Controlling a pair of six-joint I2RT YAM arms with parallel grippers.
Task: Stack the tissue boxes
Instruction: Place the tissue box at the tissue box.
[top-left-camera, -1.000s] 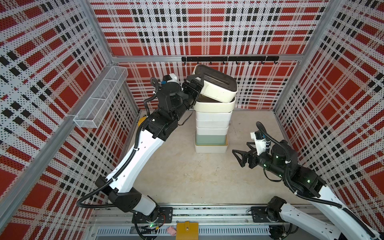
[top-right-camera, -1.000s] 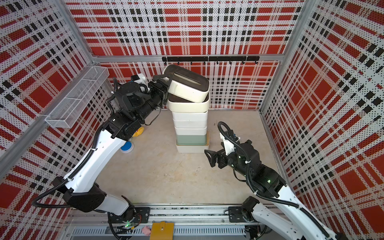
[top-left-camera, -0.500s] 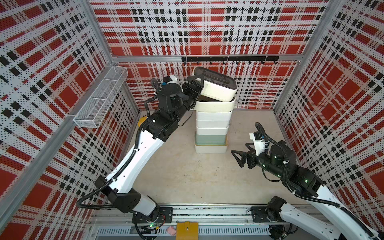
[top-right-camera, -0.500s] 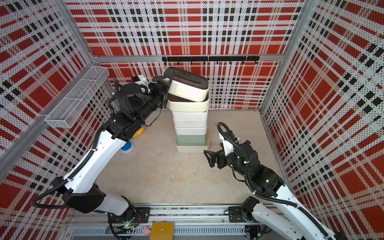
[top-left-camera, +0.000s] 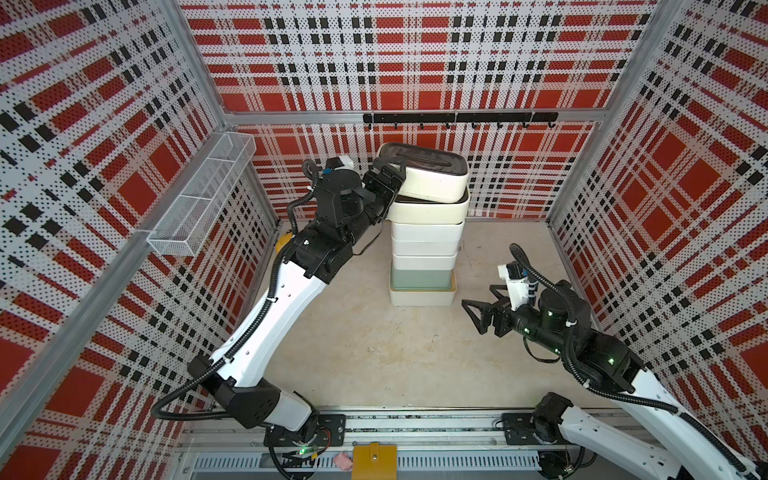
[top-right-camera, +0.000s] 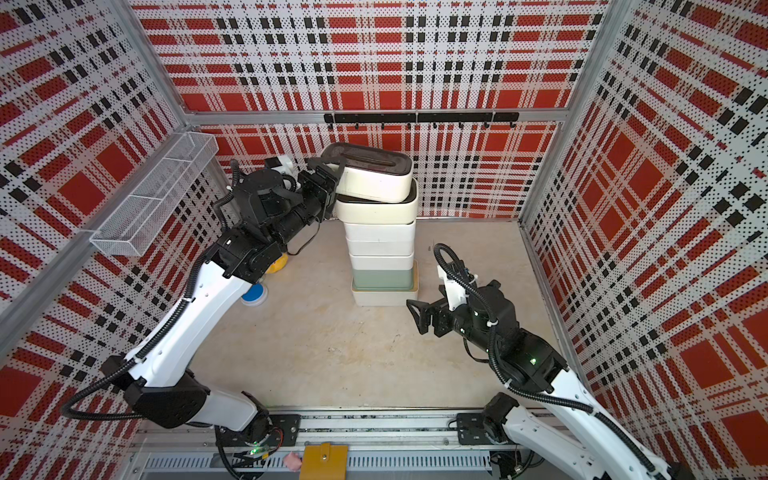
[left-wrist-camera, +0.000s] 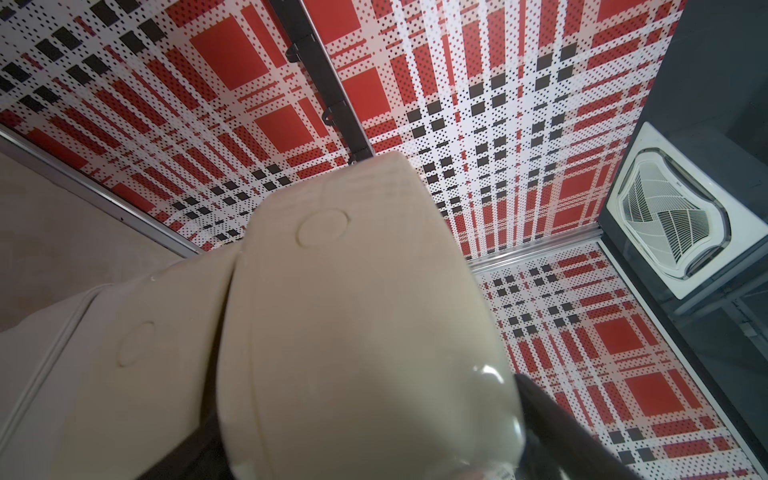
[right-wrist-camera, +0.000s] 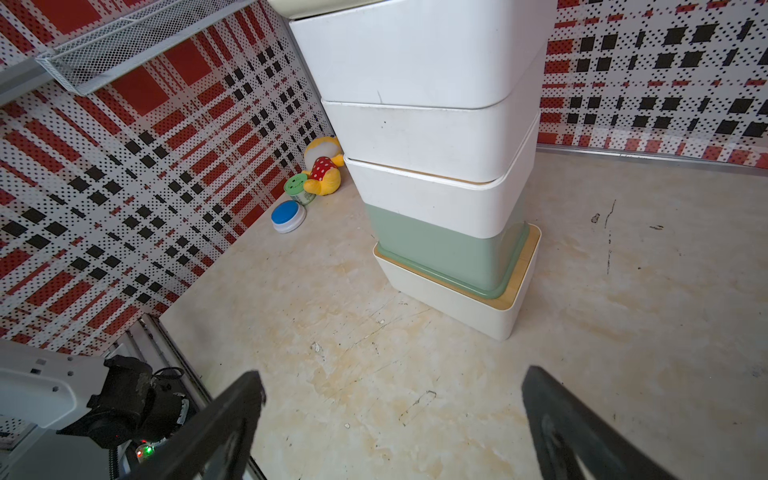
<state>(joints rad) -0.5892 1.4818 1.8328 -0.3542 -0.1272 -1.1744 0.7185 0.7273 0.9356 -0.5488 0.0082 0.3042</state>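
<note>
1. My left end effector (top-left-camera: 392, 183) sat at one end of the top box (top-left-camera: 434, 176), jaws on either side of that end. I could not tell whether they clamped it or only cradled it.
2. That dark-lidded box lay tilted. Its far end rested on the stack (top-left-camera: 424, 237), and the end by my left end effector was raised off the lid beneath.
3. The stack stood on the worktop (top-left-camera: 374, 353) toward the back wall. The mint-green box (right-wrist-camera: 449, 245) sat second from the bottom, on a white box with a tan lid (right-wrist-camera: 457, 303).
4. My right end effector (right-wrist-camera: 390, 399) hung open and empty, well above the worktop, in front and to the right of the stack, touching nothing.
5. I saw no loose box elsewhere, so I judged this to be the last placement, half seated.
6. The next move called for lowering the raised end until the box sat flat and square. Then I would need to spread the jaws fully and draw back without nudging so tall a stack.
</note>
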